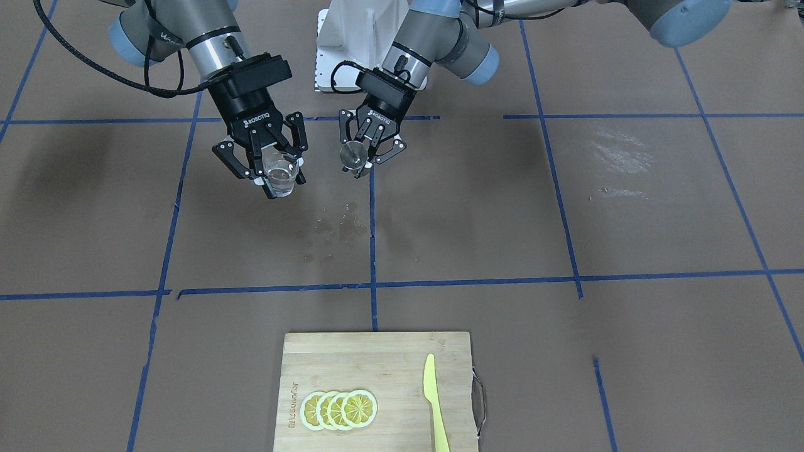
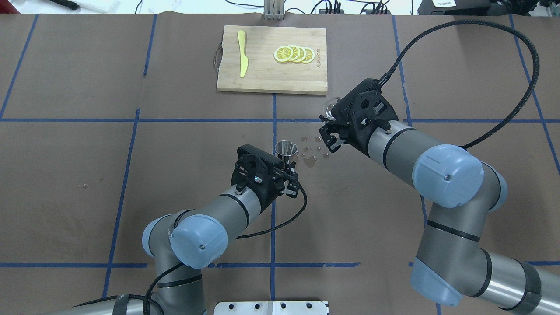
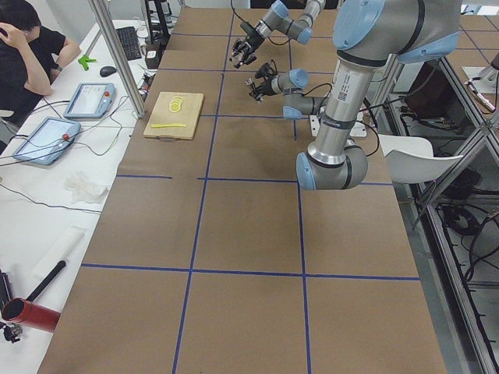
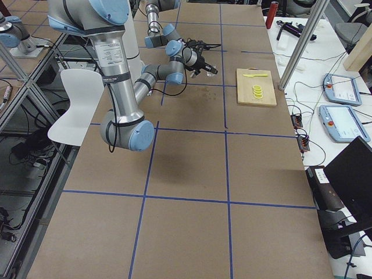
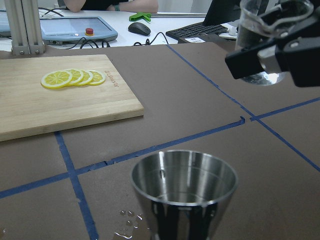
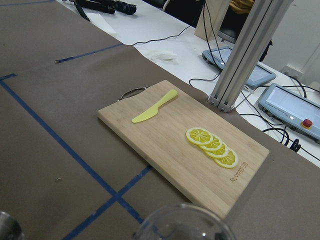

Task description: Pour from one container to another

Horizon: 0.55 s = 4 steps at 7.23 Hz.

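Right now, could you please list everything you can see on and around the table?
glass: one, clear, held above the table in the right gripper
jigger: one, grey metal, held in the left gripper
cutting board: one, light wood, at the table's far edge
lemon slices: four, yellow, overlapping in a row on the board
knife: one, yellow-green, on the board beside the slices
wet spots: several, dark, on the table near the grippers
table: one, brown cover with blue tape lines
tablets: two, grey, beyond the table's far edge
person: one, dark top, near the tablets
right gripper: one, black, shut on the glass
left gripper: one, black, shut on the jigger
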Motion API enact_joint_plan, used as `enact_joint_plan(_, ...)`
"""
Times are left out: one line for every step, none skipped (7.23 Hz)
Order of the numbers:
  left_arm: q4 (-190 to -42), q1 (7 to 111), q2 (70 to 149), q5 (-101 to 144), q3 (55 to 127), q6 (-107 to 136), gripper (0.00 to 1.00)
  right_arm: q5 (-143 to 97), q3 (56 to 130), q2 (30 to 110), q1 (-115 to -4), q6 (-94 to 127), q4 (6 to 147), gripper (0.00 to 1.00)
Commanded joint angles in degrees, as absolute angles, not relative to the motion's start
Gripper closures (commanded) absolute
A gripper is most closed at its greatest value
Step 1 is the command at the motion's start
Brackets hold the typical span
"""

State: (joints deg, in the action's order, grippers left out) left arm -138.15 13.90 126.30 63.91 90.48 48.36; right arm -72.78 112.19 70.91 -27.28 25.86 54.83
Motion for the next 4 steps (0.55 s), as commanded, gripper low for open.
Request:
enact_joint_plan(-138.16,14.15,128.92,64.07,87.81,48.43,1.00,-72.42,112.15,70.84,-26.98,25.75,55.02,1.00)
enact_joint_plan(-138.16,14.24,129.54,64.16,87.80,48.34,1.00,-72.51,112.15,70.93,-26.90,25.58,55.11,1.00)
enact_joint_plan(-138.16,14.50,129.99,64.16,87.19,48.34,1.00,-72.60,112.06,70.84,-26.37,25.40,55.11,1.00)
enact_joint_plan(-138.25,14.68,130.34,64.16,86.84,48.34,1.00,-72.95,112.15,70.75,-26.19,24.79,55.11,1.00)
